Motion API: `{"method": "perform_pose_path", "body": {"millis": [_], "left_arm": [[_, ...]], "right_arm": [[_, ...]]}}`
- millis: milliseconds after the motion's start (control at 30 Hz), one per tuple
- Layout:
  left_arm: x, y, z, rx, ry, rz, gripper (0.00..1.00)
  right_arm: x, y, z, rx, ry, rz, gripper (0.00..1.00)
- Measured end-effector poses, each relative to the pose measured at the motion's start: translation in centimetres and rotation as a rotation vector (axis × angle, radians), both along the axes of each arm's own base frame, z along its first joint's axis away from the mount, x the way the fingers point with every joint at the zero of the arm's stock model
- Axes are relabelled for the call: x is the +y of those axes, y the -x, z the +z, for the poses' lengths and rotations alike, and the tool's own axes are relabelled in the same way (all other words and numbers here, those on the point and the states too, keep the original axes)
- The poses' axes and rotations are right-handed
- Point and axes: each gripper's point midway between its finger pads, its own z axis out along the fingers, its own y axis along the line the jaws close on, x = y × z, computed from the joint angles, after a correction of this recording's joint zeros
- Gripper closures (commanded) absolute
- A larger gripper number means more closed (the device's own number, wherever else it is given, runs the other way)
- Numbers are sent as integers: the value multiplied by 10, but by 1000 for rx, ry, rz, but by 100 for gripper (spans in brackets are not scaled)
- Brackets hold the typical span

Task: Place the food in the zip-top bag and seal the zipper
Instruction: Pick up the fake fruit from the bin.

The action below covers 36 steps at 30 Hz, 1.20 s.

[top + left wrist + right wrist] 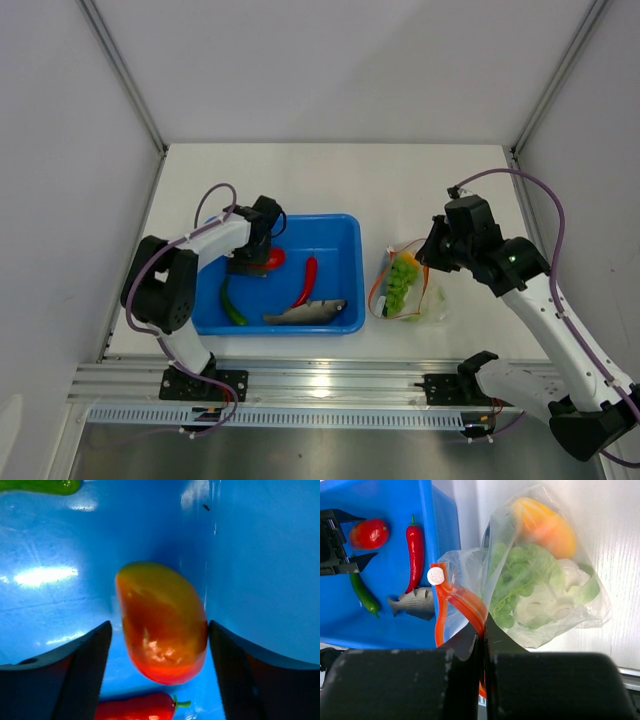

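Fingers [85,670] of our left gripper [159,630] stand apart around the mango [155,595] in the tray [300,216]. Our right gripper [483,630] is clamped on the zipper [465,602] of the bag [600,605], right of the tray.

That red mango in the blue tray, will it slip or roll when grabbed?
The mango looks glossy and rounded, so it may slip from the left gripper. On the smooth tray floor it would probably roll.
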Motion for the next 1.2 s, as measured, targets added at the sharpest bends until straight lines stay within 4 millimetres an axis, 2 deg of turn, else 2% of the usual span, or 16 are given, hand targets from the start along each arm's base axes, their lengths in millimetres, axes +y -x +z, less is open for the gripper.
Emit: {"method": "perform_pose_path", "body": {"millis": [67, 233, 267, 300, 333, 400, 567, 767, 1000, 1200], "left_arm": [[0, -1, -2, -6, 0, 1, 36], [0, -3, -4, -21, 6, 7, 55], [0, -4, -4, -25, 7, 8, 62], [0, -4, -3, -29, 8, 8, 65], [0, -4, -3, -34, 10, 9, 74], [1, -2, -3, -41, 11, 9, 82], [-1, 3, 11, -85, 17, -16, 89], [-26, 6, 59, -224, 53, -174, 94], [-59, 21, 115, -410, 73, -470, 99], [-93, 34, 150, -651, 83, -821, 99]], "right_arm": [[0, 1, -1, 0, 0, 0, 100], [0, 0, 0, -3, -2, 0, 100], [0, 0, 0, -3, -2, 0, 100], [0, 0, -1, -2, -2, 1, 100], [0, 0, -1, -1, -3, 2, 100], [1, 0, -2, -1, -4, 2, 100], [2, 0, -5, 1, -6, 5, 100], [1, 0, -5, 0, -5, 5, 100], [1, -1, -5, -2, -1, 3, 100], [1, -1, -5, -4, -1, 4, 100]]}}
